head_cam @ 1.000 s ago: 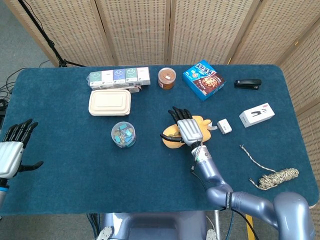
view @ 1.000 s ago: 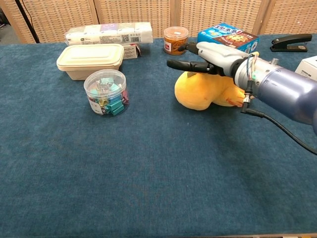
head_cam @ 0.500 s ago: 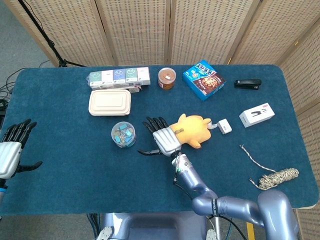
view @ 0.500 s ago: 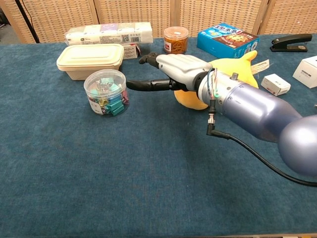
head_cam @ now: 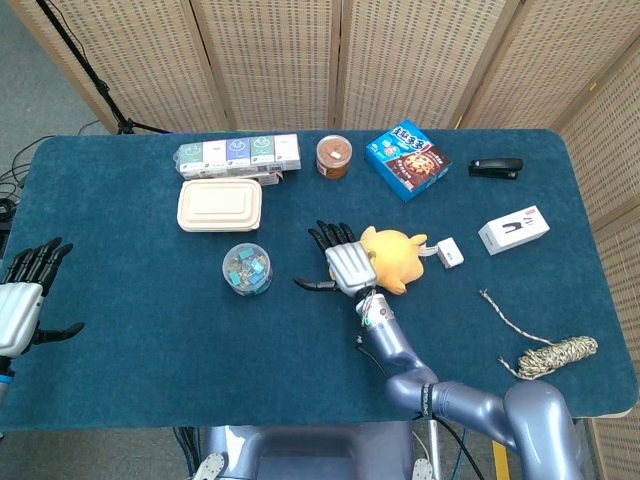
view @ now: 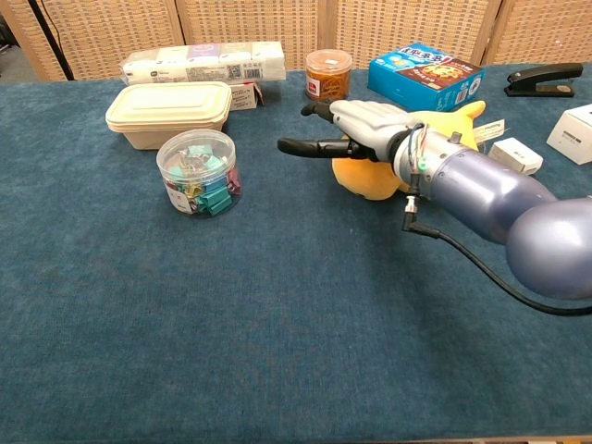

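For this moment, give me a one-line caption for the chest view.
Right hand open above the blue table, beside a yellow plush toy, near a jar of binder clips.

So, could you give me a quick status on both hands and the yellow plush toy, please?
Right hand open, fingers spread, at yellow plush toy, not gripping. Left hand open at table edge. Clip jar just left of right hand.

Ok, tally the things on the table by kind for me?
Boxes and packs: 6 (tissue pack, lunch box, small carton behind it, cookie box, two white boxes)
Jars and tubs: 2 (clip tub, brown jar)
Plush toy: 1
Stapler: 1
Rope: 1
Total: 11
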Controlling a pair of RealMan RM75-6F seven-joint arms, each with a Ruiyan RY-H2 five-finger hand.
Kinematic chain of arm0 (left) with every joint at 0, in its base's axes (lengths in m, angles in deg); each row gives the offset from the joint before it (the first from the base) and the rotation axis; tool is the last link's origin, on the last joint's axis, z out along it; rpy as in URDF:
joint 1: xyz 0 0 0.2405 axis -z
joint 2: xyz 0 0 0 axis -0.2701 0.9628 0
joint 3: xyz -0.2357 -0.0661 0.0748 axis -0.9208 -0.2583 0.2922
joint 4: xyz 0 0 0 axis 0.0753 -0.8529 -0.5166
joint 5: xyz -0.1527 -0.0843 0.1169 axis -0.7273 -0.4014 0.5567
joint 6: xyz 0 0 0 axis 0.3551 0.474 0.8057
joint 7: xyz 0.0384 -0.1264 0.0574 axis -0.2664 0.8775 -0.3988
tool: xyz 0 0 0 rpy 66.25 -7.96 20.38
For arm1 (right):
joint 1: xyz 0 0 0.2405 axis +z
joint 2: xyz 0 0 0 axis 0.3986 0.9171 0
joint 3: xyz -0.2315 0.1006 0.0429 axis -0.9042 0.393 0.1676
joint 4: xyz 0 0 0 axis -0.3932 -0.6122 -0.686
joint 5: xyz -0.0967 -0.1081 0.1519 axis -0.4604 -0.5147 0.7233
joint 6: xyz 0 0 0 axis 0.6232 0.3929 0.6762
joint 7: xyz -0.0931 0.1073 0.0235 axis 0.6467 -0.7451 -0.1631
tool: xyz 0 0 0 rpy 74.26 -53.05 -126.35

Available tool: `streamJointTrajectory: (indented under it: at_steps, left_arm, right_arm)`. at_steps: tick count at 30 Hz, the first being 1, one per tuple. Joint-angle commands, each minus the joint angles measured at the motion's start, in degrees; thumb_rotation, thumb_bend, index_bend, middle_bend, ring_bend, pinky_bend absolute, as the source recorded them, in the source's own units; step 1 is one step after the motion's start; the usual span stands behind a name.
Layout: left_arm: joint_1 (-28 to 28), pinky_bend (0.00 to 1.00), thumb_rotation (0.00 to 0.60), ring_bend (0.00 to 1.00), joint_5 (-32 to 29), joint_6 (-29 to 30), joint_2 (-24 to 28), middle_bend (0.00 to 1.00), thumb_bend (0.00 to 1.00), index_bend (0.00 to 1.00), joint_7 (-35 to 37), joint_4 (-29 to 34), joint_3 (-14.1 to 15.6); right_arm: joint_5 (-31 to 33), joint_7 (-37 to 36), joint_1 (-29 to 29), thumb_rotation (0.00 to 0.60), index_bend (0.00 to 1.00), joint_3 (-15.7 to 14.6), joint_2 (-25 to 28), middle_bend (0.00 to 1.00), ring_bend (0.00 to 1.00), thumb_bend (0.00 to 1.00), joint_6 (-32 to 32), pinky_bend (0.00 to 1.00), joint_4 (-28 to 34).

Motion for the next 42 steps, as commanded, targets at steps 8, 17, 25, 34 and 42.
streamJointTrajectory:
  at_steps: [8,17,25,34,42]
  left_arm:
    - [0.2,0.0,0.6,0.0,-0.4,-0.1,-0.4,0.0,0.0,0.0,-1.4,0.3,0.0]
    - [0.3,0.0,0.6,0.0,-0.7,-0.3,-0.6,0.0,0.0,0.0,-2.1,0.4,0.0]
    - [0.4,0.0,0.6,0.0,-0.9,-0.4,-0.6,0.0,0.0,0.0,-2.1,0.4,0.0]
    - [0.4,0.0,0.6,0.0,-0.7,-0.5,-0.3,0.0,0.0,0.0,-1.4,0.4,0.0]
    - [0.0,0.0,0.6,0.0,-0.2,-0.1,0.0,0.0,0.0,0.0,-0.7,0.7,0.3]
  right_arm:
    - [2.0,-3.1,-2.0,0.0,0.0,1.0,2.6,0.0,0.0,0.0,-1.4,0.0,-1.1]
    - [3.8,-6.4,-3.6,0.0,0.0,1.4,4.2,0.0,0.0,0.0,-3.6,0.0,-3.3]
    - [3.9,-6.3,-4.2,0.0,0.0,1.3,5.1,0.0,0.0,0.0,-3.3,0.0,-2.0]
    - [0.7,-4.3,-5.2,0.0,0.0,0.3,8.2,0.0,0.0,0.0,1.0,0.0,7.5]
    - [-1.5,2.6,-6.5,0.0,0.0,-0.5,13.4,0.0,0.0,0.0,6.8,0.0,21.3]
